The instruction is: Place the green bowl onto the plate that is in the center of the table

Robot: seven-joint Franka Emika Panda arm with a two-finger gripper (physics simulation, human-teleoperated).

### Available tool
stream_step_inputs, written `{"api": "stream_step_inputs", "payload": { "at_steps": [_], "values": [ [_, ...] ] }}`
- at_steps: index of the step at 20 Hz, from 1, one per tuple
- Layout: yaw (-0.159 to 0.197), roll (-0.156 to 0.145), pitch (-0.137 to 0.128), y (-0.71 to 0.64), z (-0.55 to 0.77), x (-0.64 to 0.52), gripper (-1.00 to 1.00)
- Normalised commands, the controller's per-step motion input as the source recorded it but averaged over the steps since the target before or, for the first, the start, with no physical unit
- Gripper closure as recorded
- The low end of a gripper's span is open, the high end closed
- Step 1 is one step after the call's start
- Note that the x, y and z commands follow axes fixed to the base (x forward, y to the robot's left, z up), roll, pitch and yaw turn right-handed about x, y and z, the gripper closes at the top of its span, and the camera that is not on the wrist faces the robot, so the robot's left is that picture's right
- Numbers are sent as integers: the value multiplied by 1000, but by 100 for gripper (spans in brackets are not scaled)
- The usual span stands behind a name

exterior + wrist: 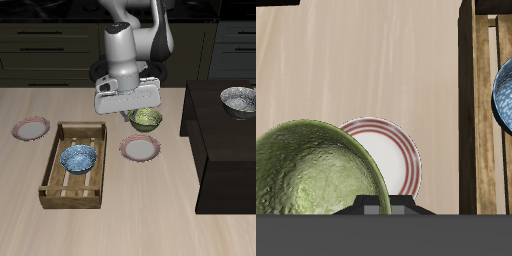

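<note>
Wrist view: green bowl [311, 170] overlapping plate [391, 155] rim

A white robot arm hangs over a large light beige wood-grain table [120, 225]. Its gripper [137, 113] holds up a small round yellow-green bowl [147, 119] in its jaws, just behind a small pink-rimmed plate [140, 149]. Beside the plate, a wooden slatted tray [54, 171] holds a blue patterned bowl [78, 158]. A second pink-rimmed plate [30, 128] lies to the left of the tray. A grey-white patterned bowl [239, 100] rests on a raised black table [225, 150].
</note>
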Motion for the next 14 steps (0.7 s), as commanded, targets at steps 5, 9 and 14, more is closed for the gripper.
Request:
{"api": "stream_step_inputs", "payload": {
  "at_steps": [5, 9, 14],
  "values": [
    [15, -5, 47, -47, -274, 192, 100],
    [23, -2, 56, 17, -303, 204, 100],
    [53, 12, 36, 69, -282, 70, 100]
  ]
}}
